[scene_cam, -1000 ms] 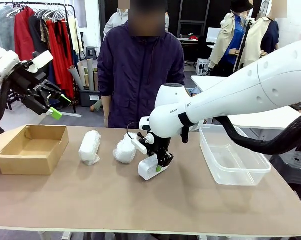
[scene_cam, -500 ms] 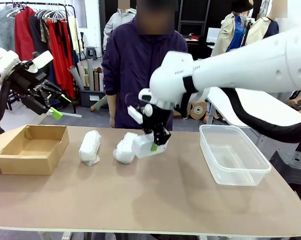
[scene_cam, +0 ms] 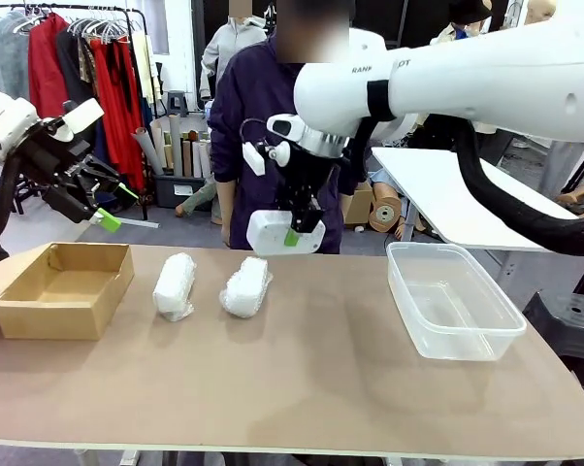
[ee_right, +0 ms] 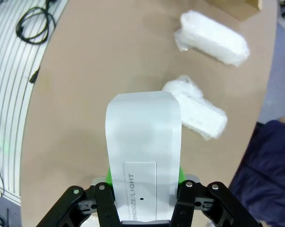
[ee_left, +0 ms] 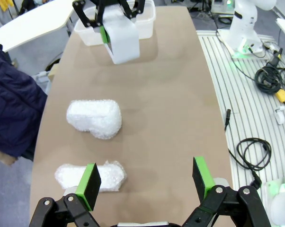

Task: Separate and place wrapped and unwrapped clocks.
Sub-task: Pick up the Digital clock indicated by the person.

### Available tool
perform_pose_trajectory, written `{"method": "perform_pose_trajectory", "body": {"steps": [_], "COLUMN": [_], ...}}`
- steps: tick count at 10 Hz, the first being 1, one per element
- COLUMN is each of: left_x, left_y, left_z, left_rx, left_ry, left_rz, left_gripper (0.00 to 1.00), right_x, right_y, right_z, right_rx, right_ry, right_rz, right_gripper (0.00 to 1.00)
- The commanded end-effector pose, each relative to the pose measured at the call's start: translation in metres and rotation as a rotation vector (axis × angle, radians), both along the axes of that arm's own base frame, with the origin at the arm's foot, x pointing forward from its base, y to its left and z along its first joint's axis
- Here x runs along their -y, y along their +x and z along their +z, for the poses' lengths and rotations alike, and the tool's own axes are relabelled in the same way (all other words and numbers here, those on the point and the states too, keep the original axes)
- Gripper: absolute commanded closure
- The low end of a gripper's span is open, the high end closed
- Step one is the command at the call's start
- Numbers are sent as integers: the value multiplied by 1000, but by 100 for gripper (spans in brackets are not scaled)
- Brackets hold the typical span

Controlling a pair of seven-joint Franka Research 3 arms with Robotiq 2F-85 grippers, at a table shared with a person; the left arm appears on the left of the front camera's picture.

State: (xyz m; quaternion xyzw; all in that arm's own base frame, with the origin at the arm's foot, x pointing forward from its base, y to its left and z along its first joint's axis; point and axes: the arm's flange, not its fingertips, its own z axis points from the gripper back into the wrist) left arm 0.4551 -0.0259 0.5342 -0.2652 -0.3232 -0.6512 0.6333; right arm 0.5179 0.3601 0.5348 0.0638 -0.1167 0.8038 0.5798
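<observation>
The table [scene_cam: 302, 388] is a flat, matte brown surface spanning the front view. Across its middle depth, left to right:

- a shallow cardboard box [scene_cam: 49, 317], open side up
- one wrapped clock [scene_cam: 174, 284], lying on the table
- a second wrapped clock [scene_cam: 246, 286], just beside the first but not touching it
- a clear tub [scene_cam: 467, 347], well apart at the right

Above the far part of the table, the right fingers [scene_cam: 293, 236] are clamped on the unwrapped clock [scene_cam: 271, 233]. It hangs clear of the surface, higher than the second wrapped clock. Its SNOOZE/LIGHT print faces the right wrist camera.

The left fingers [scene_cam: 109, 219] are spread wide and grip nothing, raised at the table's left end, higher than the box.

A person [scene_cam: 236, 126] in a dark purple jacket stands at the far edge. Behind are a clothes rack [scene_cam: 79, 58], cardboard rolls [scene_cam: 171, 146] and a white table [scene_cam: 438, 184]
</observation>
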Motion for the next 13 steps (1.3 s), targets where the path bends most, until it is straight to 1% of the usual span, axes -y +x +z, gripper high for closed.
{"method": "perform_pose_trajectory", "body": {"steps": [1, 2, 3, 5, 7, 8, 10, 11, 13], "left_x": [0, 0, 0, 0, 0, 0, 0, 0, 0], "left_y": [-1, -1, -1, -1, -1, -1, -1, -1, -1], "left_z": [1, 1, 1, 1, 1, 1, 1, 1, 1], "left_rx": [3, 3, 3, 3, 3, 3, 3, 3, 3], "left_ry": [-15, -15, -15, -15, -15, -15, -15, -15, -15], "left_rz": [-5, -5, -5, -5, -5, -5, -5, -5, -5], "left_gripper": [0, 0, 0, 0, 0, 0, 0, 0, 0], "right_x": [-11, -14, -16, -16, -7, -3, 8, 14, 23], "right_y": [-1, -2, -3, -11, -18, -21, -26, -27, -28], "right_z": [25, 39, 55, 92, 125, 138, 154, 160, 168], "right_rx": [-8, -12, -37, -62, -58, -39, 0, 16, 31], "right_ry": [-19, -19, -19, -47, -17, 12, 18, 24, 47], "right_rz": [-143, -185, -263, -374, -525, -578, -701, -733, -747], "right_gripper": [100, 100, 100, 100, 100, 100, 100, 100, 100]}}
